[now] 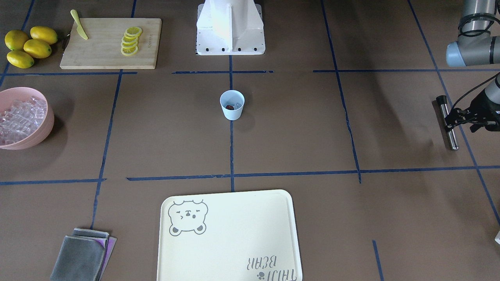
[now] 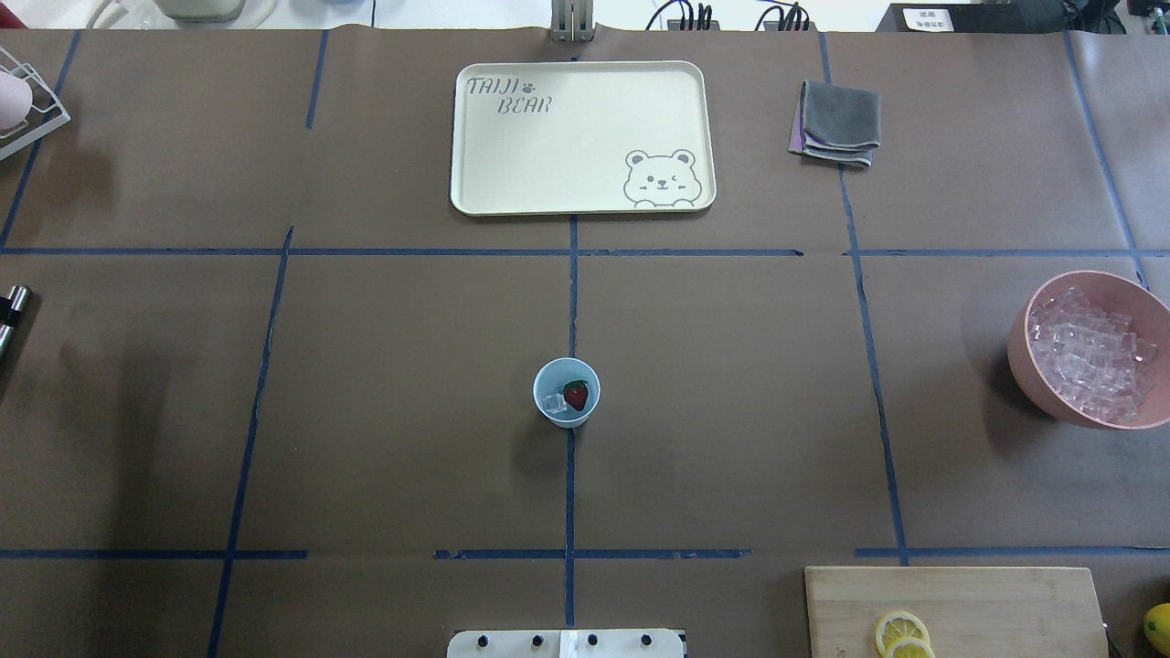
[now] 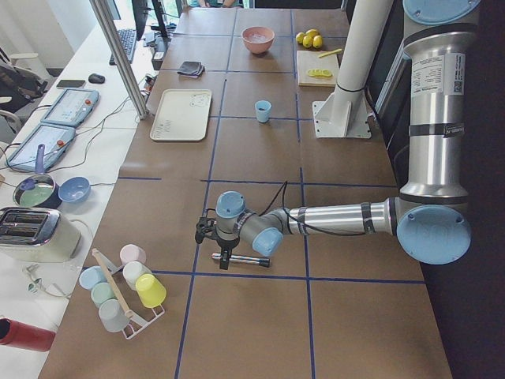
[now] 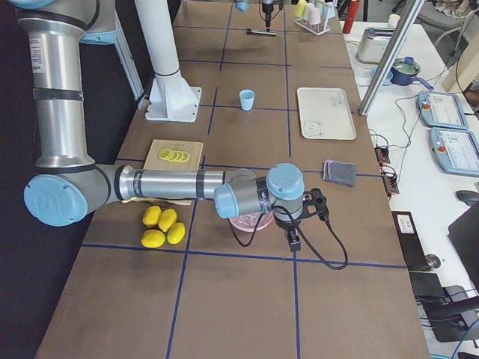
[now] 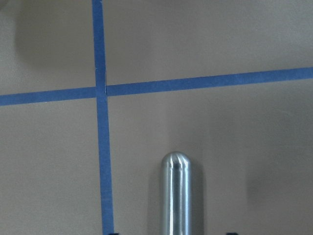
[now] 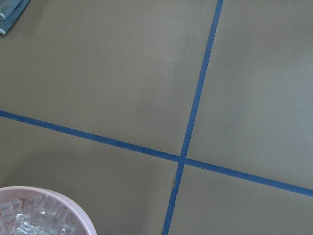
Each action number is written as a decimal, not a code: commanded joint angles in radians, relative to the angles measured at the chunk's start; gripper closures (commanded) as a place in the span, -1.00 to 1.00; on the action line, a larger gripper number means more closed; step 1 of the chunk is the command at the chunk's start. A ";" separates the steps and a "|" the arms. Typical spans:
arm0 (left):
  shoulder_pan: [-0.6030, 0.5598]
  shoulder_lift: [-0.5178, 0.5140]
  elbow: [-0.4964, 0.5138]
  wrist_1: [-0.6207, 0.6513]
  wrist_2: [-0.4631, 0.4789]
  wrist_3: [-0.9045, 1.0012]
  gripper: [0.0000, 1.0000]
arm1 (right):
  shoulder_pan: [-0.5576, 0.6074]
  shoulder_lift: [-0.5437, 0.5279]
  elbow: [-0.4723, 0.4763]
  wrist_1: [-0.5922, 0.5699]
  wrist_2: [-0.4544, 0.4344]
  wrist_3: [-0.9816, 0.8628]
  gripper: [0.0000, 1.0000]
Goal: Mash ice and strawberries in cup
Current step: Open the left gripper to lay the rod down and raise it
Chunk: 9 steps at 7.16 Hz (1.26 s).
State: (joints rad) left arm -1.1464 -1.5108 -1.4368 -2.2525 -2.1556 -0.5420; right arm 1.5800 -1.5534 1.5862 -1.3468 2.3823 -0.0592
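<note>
The pale blue cup (image 2: pixel 567 416) stands upright at the table's centre. Inside it lie a red strawberry (image 2: pixel 576 395) and a clear ice cube (image 2: pixel 554 403). At the table's left end a metal rod (image 1: pixel 449 128) lies flat on the paper. My left gripper (image 1: pixel 450 119) hangs low over the rod and is open. In the left wrist view the rod (image 5: pixel 176 193) runs between two fingertips that are barely visible and set wide apart. My right gripper (image 4: pixel 294 228) shows only in the exterior right view, above the pink bowl, and is open.
A pink bowl (image 2: pixel 1019 352) full of ice cubes sits at the right. A cutting board (image 1: pixel 101 52) holds lemon slices and a yellow knife (image 1: pixel 79 30), with whole lemons (image 1: pixel 29 47) beside it. A cream tray (image 1: pixel 230 242) and folded cloths (image 1: pixel 82 257) lie at the far side.
</note>
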 commanded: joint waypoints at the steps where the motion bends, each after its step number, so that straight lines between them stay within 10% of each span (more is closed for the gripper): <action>1: -0.002 -0.005 -0.025 0.011 -0.024 0.013 -1.00 | -0.002 0.003 0.000 0.000 0.000 -0.002 -0.98; 9: -0.403 -0.089 -0.093 0.650 -0.199 0.707 -1.00 | -0.012 0.007 -0.021 0.000 -0.002 -0.002 -0.98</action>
State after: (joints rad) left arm -1.5000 -1.5889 -1.5257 -1.6890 -2.3179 0.1110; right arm 1.5679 -1.5456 1.5699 -1.3468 2.3805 -0.0608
